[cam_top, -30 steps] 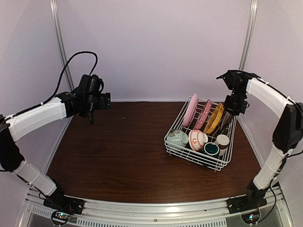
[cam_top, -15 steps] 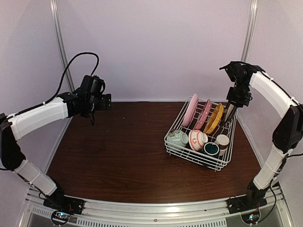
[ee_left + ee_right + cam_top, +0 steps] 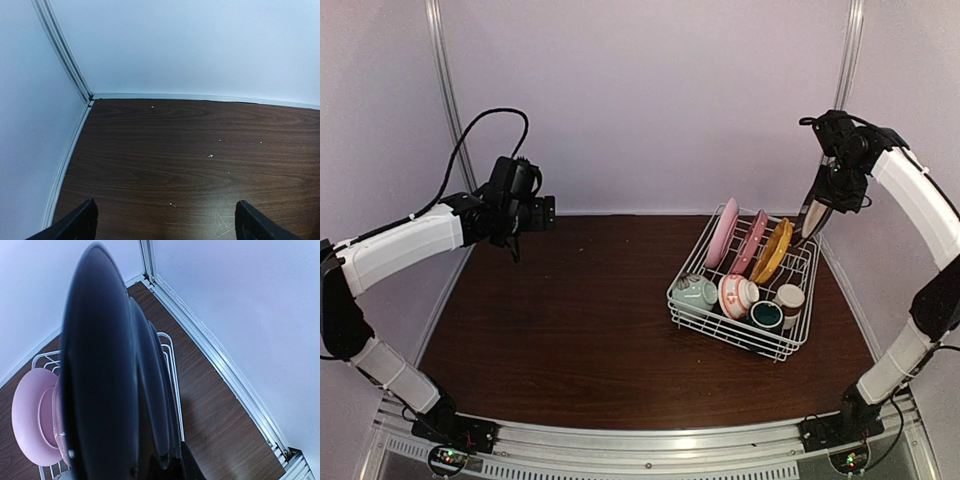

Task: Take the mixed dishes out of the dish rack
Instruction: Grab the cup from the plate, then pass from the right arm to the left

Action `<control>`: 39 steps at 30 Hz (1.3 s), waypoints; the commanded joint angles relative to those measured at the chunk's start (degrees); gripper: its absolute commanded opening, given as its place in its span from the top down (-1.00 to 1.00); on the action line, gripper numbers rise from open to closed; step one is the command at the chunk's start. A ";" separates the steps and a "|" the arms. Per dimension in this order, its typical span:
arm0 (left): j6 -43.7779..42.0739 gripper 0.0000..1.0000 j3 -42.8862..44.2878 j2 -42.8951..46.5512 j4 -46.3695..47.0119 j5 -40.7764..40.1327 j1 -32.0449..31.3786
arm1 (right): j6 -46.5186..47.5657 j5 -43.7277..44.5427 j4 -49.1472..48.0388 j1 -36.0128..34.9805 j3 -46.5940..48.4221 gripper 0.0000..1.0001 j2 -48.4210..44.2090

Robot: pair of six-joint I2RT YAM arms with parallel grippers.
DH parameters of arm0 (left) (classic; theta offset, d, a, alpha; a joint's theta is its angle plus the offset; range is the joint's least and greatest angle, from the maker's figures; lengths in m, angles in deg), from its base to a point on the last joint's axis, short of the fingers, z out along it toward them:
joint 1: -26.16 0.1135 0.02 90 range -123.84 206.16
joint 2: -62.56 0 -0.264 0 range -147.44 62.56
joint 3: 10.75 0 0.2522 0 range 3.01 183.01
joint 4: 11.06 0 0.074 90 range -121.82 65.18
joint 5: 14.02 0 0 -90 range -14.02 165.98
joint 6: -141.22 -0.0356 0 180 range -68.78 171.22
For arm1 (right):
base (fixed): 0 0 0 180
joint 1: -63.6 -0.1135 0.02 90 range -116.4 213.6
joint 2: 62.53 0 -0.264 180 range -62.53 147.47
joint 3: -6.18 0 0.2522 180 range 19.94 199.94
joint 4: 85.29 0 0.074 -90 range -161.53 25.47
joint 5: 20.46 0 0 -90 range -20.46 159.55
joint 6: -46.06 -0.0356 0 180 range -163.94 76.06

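Right gripper (image 3: 825, 198) clamped on black plate (image 3: 100, 370), which hangs edge-on just below it, over rack (image 3: 740, 335). Grip point hidden, possibly thin. Plate may slip onto dishes (image 3: 738, 295) beneath. Left gripper (image 3: 165, 205) spread, empty.

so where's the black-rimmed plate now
The black-rimmed plate is on the right of the top view, clamped in the right gripper, above the far right corner of the rack, beside the yellow plate.

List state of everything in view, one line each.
left pincer, open, empty
right pincer, shut on black-rimmed plate
black-rimmed plate, held on edge above dish rack
dish rack, loaded
pink plates, standing in rack
yellow plate, standing in rack
pale green bowl, in rack
red-patterned bowl, in rack
two cups, in rack
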 commanded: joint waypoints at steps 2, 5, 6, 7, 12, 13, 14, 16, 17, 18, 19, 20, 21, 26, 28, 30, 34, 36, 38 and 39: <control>0.74 -0.95 1.38 0.39 0.66 0.89 -0.27 | 1.22 6.49 -4.84 -0.18 1.25 1.00 -5.99; 0.70 -0.95 0.83 1.12 1.64 1.52 -0.23 | 4.07 5.32 -8.28 -0.21 -0.04 1.00 -7.88; 0.53 -0.95 0.82 1.31 1.93 2.22 -0.26 | 6.10 3.80 -10.59 -0.17 -0.84 1.00 -8.72; 0.14 -0.95 0.63 1.69 2.53 3.11 -0.23 | 8.14 2.41 -12.87 -0.26 -1.59 1.00 -9.62; -2.80 -0.95 -2.72 5.61 7.97 8.27 -0.28 | 16.05 -8.58 -24.20 -0.28 -4.49 1.00 -15.42; -3.95 -0.95 -3.84 6.64 9.67 10.19 -0.28 | 16.83 -10.60 -25.60 -0.27 -4.46 1.00 -16.03; -4.76 -0.95 -4.82 7.64 11.10 12.55 -0.28 | 17.41 -12.65 -26.93 -0.28 -4.36 1.00 -16.51; -6.22 -0.95 -6.63 9.73 14.12 16.08 -0.28 | 18.84 -19.36 -31.63 -0.35 -5.62 1.00 -17.62; -6.66 -0.95 -7.52 10.72 15.72 17.67 -0.28 | 18.83 -22.16 -33.93 -0.39 -6.46 1.00 -18.14; -7.01 -0.95 -8.83 11.74 17.43 19.24 -0.28 | 18.80 -24.95 -36.12 -0.41 -7.61 1.00 -18.60; -7.41 -0.95 -9.66 12.69 18.79 20.91 -0.28 | 18.72 -27.78 -38.47 -0.56 -8.71 1.00 -18.97; -7.87 -0.95 -10.14 13.45 20.01 22.49 -0.28 | 18.52 -30.60 -40.74 -0.58 -9.82 1.00 -19.20; -8.40 -0.95 -10.28 13.99 20.48 24.38 -0.28 | 18.26 -33.12 -42.61 -0.65 -10.88 1.00 -19.27; -10.31 -0.95 -6.36 13.45 15.50 31.70 -0.28 | 16.98 -44.00 -50.72 -2.30 -14.73 1.00 -17.96; -10.31 -0.95 -6.24 13.29 15.89 37.07 -0.28 | 15.62 -48.42 -55.18 -3.08 -17.11 1.00 -17.28; -9.97 -0.95 -6.60 13.06 17.02 43.07 -0.28 | 15.01 -52.29 -58.85 -4.43 -18.78 1.00 -16.20; -6.06 -0.95 -7.62 12.39 19.73 55.32 -0.28 | 15.78 -56.39 -62.86 -8.54 -21.18 1.00 -13.63; -2.98 -0.95 -8.51 11.83 22.60 59.30 -0.28 | 15.34 -58.15 -65.55 -10.32 -22.86 1.00 -12.97; -1.22 -0.95 -8.50 10.92 22.80 61.47 -0.28 | 13.88 -59.99 -69.11 -11.86 -24.56 1.00 -12.21; -0.54 -0.95 -8.44 10.55 22.80 62.21 -0.28 | 13.07 -61.05 -70.73 -12.63 -25.35 1.00 -11.71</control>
